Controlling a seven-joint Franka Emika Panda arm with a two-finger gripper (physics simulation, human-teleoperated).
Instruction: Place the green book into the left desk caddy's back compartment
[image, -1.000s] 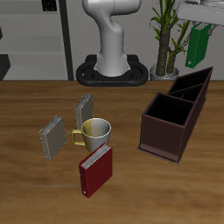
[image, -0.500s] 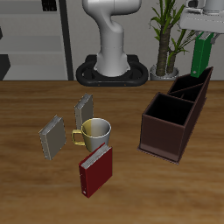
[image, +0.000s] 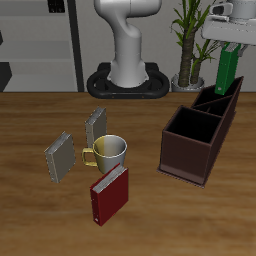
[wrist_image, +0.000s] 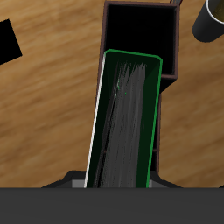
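Observation:
The green book (image: 227, 70) hangs upright in my gripper (image: 229, 46), which is shut on its top edge. Its lower end is just above the taller end of the left desk caddy (image: 196, 140), a dark brown box, over the back compartment (image: 221, 99) with slanted walls. In the wrist view the green book (wrist_image: 128, 118) fills the middle, seen edge-on with grey pages, and one open section of the caddy (wrist_image: 138, 33) lies beyond its lower end. My fingertips show there at the bottom, on both sides of the book.
A pale mug (image: 110, 152) stands mid-table with a dark red book (image: 109, 194) nearer the front edge and two grey books (image: 59, 156) (image: 95, 127) beside it. A potted plant (image: 187, 50) stands behind the caddy.
The gripper has brought the green book from a tilted pose higher up to an upright one, lower and closer to the caddy's back compartment.

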